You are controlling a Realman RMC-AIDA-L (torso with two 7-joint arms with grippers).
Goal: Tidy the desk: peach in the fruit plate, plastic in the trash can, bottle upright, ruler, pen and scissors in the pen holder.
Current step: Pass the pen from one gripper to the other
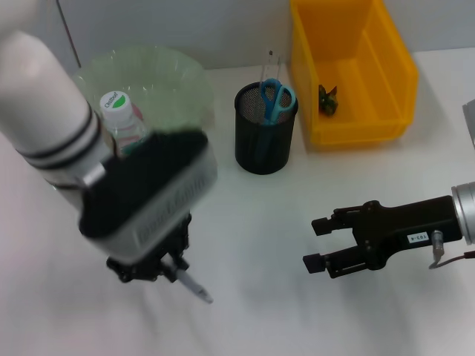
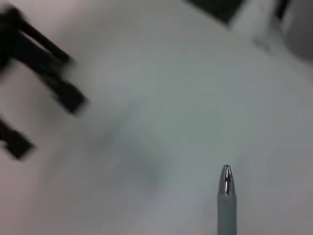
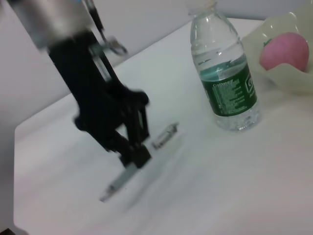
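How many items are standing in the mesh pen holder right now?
2: blue-handled scissors and a thin clear ruler, both upright in the pen holder. Its depth could hide more.

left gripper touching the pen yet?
Touching. In the right wrist view the left gripper is shut on the pen, which sticks out below its fingertips. The head view agrees: the pen juts from the gripper.

My left gripper (image 1: 172, 261), matt black, pinches a grey pen (image 2: 226, 205) with a shiny metal tip over the smooth white surface (image 1: 260, 297), near a clear glossy plastic bottle (image 3: 224, 73) and a black mesh pen holder (image 1: 265, 137).
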